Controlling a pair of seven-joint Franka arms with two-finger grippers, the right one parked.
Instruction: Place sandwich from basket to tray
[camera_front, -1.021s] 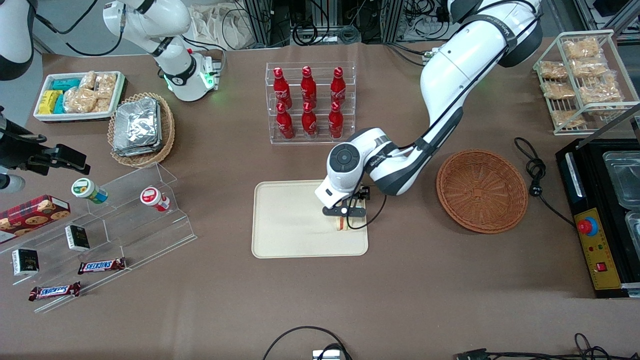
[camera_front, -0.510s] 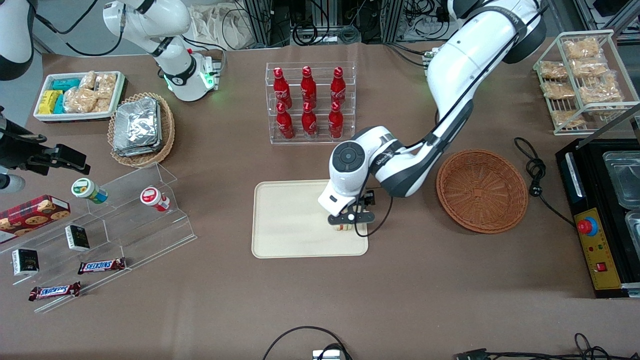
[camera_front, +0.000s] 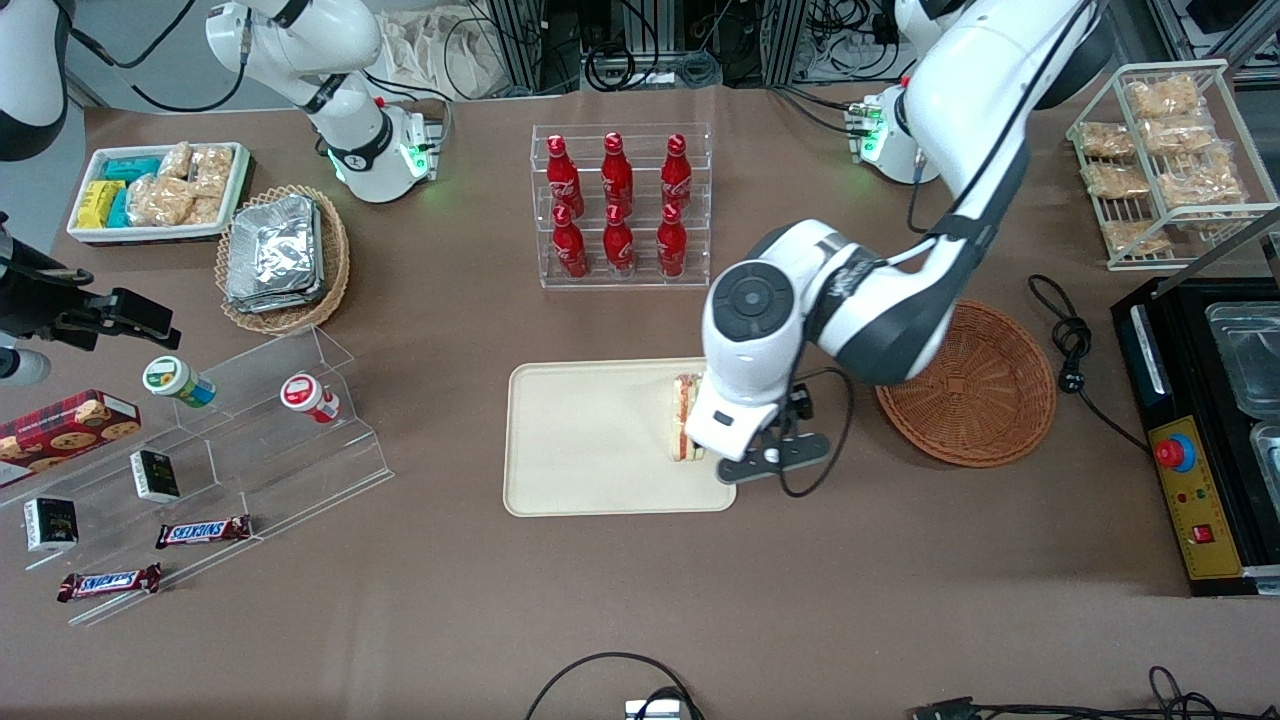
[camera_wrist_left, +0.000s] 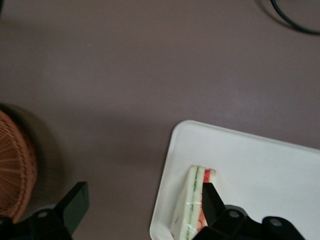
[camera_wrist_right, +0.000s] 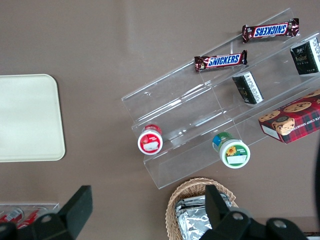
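the end effector (camera_front: 772, 462) hangs over the tray's edge nearest the working arm's end of the desk (camera_front: 640, 600), its fingers spread wide apart and gripping nothing; in the front view the wrist housing hides the fingertips. in the left wrist view one finger (camera_wrist_left: 75, 202) sits over bare desk and the other overlaps the sandwich's (camera_wrist_left: 192, 202) red edge, though contact cannot be judged. the sandwich (camera_front: 684, 418) lies on the tray (camera_front: 580, 440) at that same edge, partly covered by the wrist. the basket (camera_front: 985, 400) sits near the tray toward the working arm's end, partly blocked by the forearm. farther from the camera stands a clear rack of red bottles (camera_front: 618, 205).
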